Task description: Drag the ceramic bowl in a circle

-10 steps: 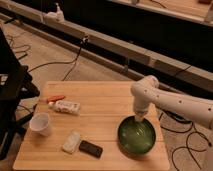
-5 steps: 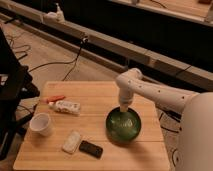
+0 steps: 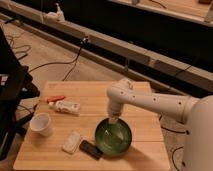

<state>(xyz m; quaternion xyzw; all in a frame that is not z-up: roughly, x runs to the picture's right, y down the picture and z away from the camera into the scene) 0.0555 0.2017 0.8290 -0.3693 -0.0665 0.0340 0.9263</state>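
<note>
Gripper [image 3: 113, 121] is down at the far rim of the bowl [image 3: 114, 138], reaching into it from the back edge. The claw is shut, the tip is just inside the rim. Arm [image 3: 150, 101] is white, comes in from the right side of the view, bends at an elbow above the bowl, then drops straight down to it.

Bowl: green, glossy, round, shallow. It sits on the wooden table [image 3: 90, 102] towards the near edge, a bit right of centre, and is upright and flat on the top.

Just left of the bowl, touching or nearly so, lies a small dark flat object [image 3: 90, 149], angled. Next to that, further left, is a pale flat packet [image 3: 72, 141], also angled. The two are just beside each other near the front edge.

White cup [image 3: 41, 124] stands upright at the left side of the table, well apart from the bowl.

Behind the cup, towards the far left of the top, lies a white oblong item [image 3: 66, 106] on its side, with a thin orange-red thing [image 3: 55, 98] just beyond it, touching or close to it.

Robot body [image 3: 200, 135] fills the right edge of the view, white and rounded. Cables [image 3: 60, 62] run over the floor behind the table. A dark frame [image 3: 12, 87] stands left of the table.
</note>
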